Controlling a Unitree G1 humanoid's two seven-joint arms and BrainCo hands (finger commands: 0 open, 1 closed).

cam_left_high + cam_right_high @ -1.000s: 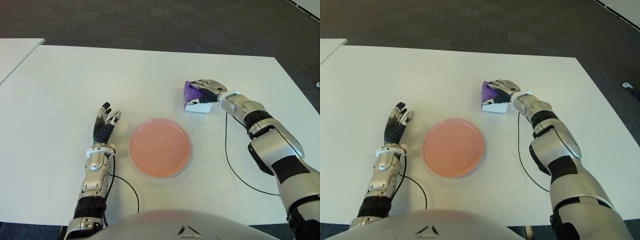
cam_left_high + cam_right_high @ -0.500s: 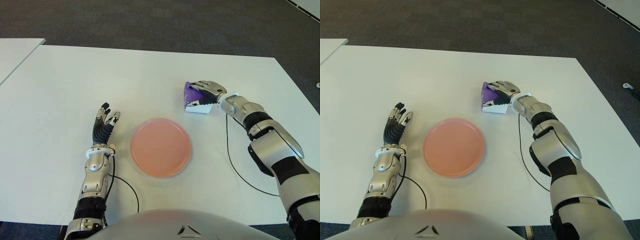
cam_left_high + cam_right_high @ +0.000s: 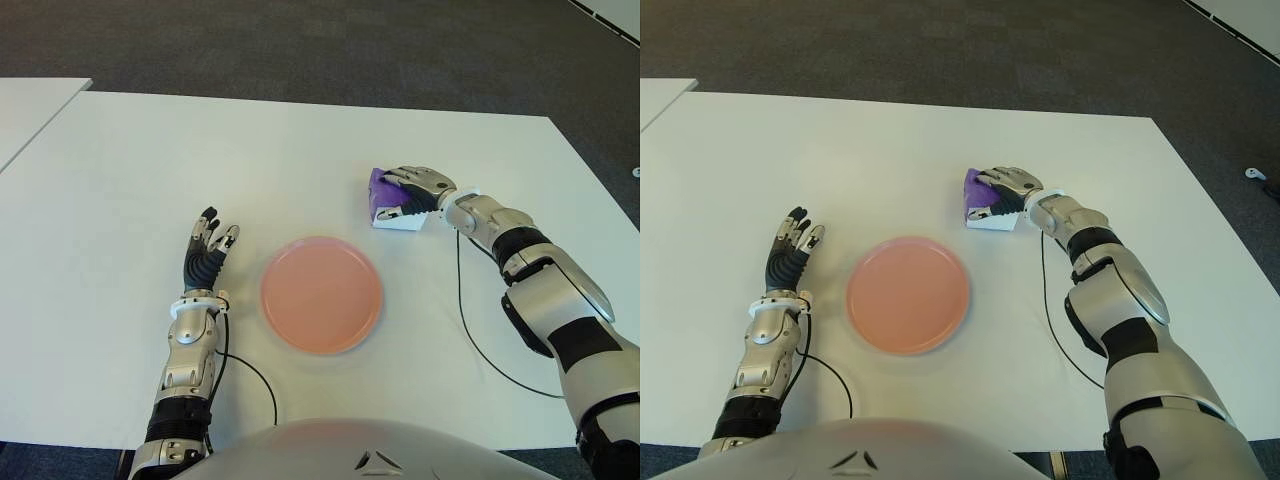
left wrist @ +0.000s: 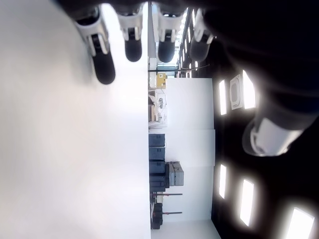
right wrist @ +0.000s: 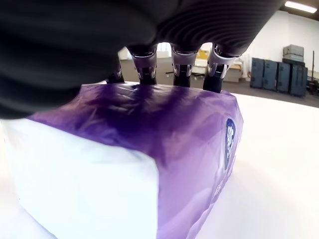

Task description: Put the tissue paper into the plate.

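Beyond the pink plate (image 3: 321, 294), toward its right side, the tissue pack (image 3: 391, 205) sits on the white table (image 3: 250, 160), right hand (image 3: 418, 187) draped over it, fingers (image 5: 182, 56) curled onto its top. Left hand (image 3: 208, 250) shows left of the plate, fingers spread, holding nothing.

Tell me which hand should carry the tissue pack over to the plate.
The right hand: its fingers already drape over the tissue pack, which lies beyond the plate on the robot's right. The left hand is open, left of the plate.
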